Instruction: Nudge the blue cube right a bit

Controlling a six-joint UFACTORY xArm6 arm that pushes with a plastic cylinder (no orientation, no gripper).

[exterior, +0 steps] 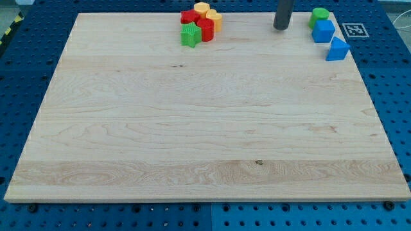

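The blue cube (323, 31) sits near the top right of the wooden board (205, 128), just below a green round block (320, 15). A blue triangular block (336, 49) lies below and to the right of the cube. My tip (280, 27) rests on the board to the left of the blue cube, with a gap between them. The dark rod rises from it out of the view's top.
A cluster of blocks sits at the top centre: a green star-shaped block (190, 35), red blocks (204, 29) and yellow blocks (212, 18). A black-and-white marker tag (355, 29) lies off the board at the top right. Blue pegboard surrounds the board.
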